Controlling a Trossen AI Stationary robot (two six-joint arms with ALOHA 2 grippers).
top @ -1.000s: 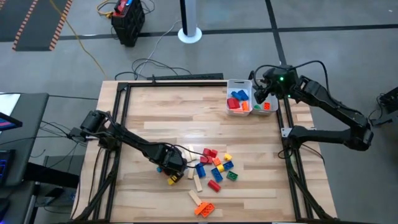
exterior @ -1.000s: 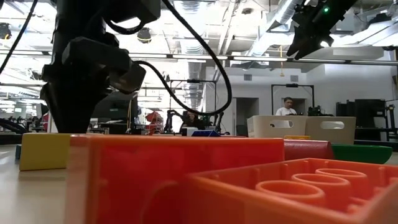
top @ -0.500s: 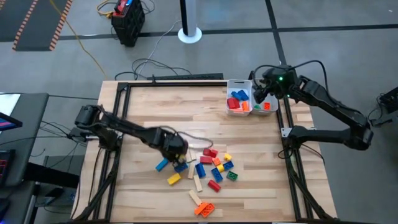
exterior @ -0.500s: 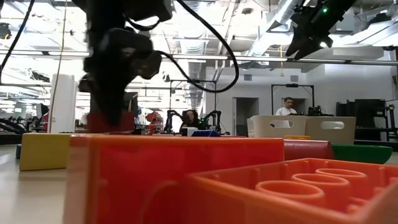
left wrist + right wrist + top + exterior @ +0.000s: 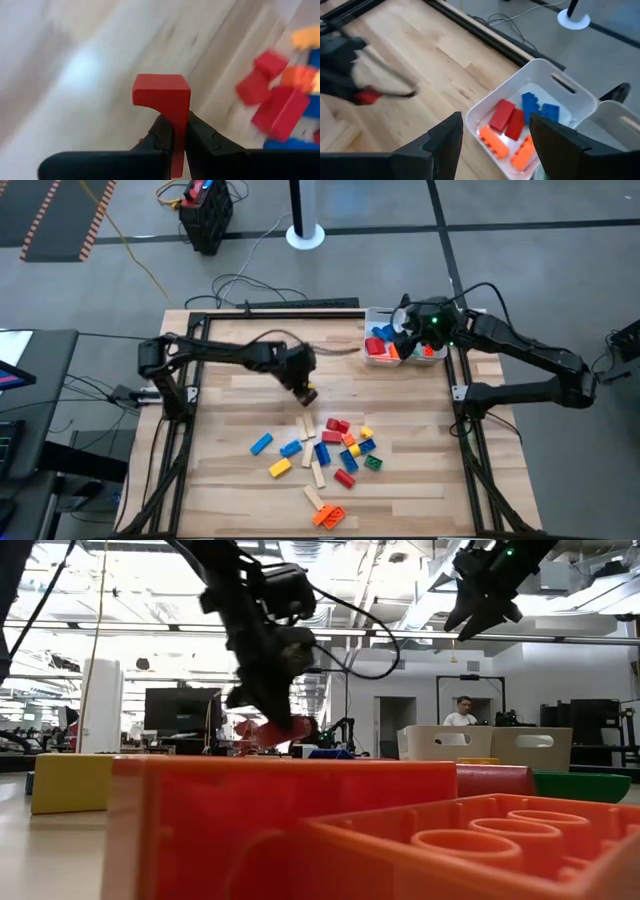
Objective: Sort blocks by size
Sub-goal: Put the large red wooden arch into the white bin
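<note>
1 red block [image 5: 162, 97], seemingly upright.

Bright, even light; blurred wrist views

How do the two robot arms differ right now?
The left gripper has its jaws shut on a red block, carried above the bare wood in the middle of the table; the right gripper has its jaws open and holds nothing. The right one hangs over the white tray at the far right corner. Both are dark, two-fingered and off the table.
</note>
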